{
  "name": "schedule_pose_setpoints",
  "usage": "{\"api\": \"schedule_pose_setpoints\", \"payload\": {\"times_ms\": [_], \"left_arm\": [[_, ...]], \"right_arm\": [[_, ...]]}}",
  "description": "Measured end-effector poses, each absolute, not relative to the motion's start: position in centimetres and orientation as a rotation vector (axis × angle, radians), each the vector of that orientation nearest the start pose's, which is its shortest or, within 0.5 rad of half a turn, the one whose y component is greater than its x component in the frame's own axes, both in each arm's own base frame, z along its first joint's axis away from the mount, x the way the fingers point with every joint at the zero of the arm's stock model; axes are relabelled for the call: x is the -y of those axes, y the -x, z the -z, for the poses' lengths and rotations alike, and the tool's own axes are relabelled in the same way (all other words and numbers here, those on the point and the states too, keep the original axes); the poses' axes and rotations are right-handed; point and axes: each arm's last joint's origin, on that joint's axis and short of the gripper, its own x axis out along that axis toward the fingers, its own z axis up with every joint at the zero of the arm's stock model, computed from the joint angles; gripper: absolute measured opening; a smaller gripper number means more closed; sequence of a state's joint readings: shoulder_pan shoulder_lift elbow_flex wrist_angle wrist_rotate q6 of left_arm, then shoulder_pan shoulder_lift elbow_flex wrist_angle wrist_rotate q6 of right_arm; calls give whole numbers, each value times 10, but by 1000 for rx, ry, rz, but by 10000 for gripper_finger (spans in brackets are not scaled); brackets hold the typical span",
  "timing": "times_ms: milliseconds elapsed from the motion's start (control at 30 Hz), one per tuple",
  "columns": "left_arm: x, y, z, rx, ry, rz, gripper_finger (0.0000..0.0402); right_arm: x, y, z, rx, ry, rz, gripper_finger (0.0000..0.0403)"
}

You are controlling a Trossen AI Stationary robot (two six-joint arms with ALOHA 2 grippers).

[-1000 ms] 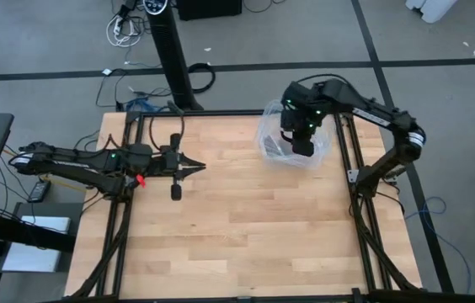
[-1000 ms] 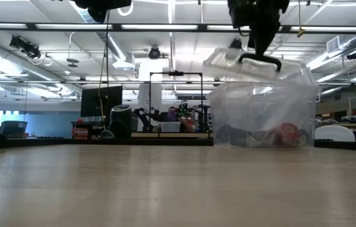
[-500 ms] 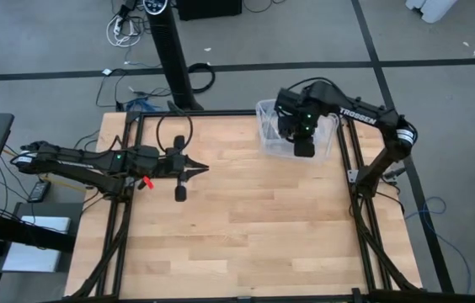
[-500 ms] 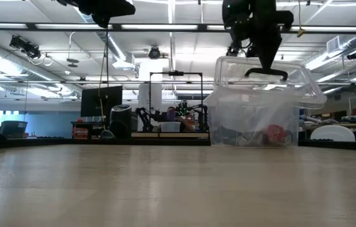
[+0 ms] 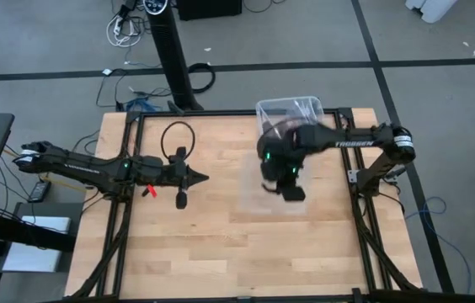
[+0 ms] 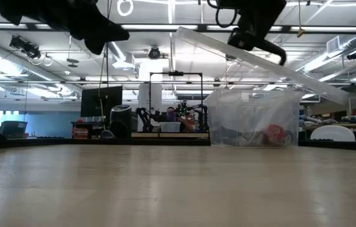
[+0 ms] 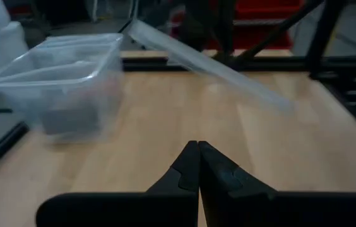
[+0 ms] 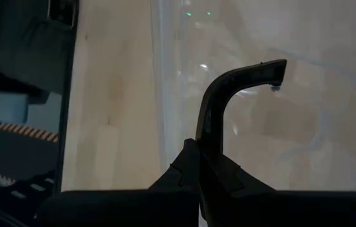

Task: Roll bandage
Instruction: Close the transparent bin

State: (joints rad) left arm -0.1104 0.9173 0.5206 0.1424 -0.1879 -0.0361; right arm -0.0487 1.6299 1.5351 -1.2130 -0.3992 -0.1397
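Right pincer (image 5: 290, 192) clamped on lid handle (image 8: 241, 79), beside clear box (image 5: 292, 118); tilted lid (image 6: 254, 60) risks slipping. Left pincer (image 5: 204, 178) shut, empty.

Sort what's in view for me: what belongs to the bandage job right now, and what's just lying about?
Job in hand:
- clear box, open
- lid, held tilted above the table by its handle in the right hand
- dark heap inside the box, possibly the bandage
- left hand, shut, hovering over the table

Lying about:
- red item in the box
- cables on the floor
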Motion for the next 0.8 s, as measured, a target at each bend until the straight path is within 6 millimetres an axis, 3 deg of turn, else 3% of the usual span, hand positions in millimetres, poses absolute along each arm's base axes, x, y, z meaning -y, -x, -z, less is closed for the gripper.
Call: {"api": "schedule_pose_setpoints", "payload": {"times_ms": [133, 267, 500, 800], "left_arm": [[22, -199, -238, -210, 4, -17, 6], [29, -199, -233, -218, -19, 54, 6], [53, -214, -245, -166, -188, 194, 13], [76, -258, -244, -260, -403, 127, 54]], "right_arm": [[-21, -314, -289, -1262, -153, -429, 0], [-32, -315, -274, -1257, -164, -433, 0], [-28, -322, -268, -1188, -175, -416, 0], [-24, -332, -272, -1080, -192, -419, 0]]}}
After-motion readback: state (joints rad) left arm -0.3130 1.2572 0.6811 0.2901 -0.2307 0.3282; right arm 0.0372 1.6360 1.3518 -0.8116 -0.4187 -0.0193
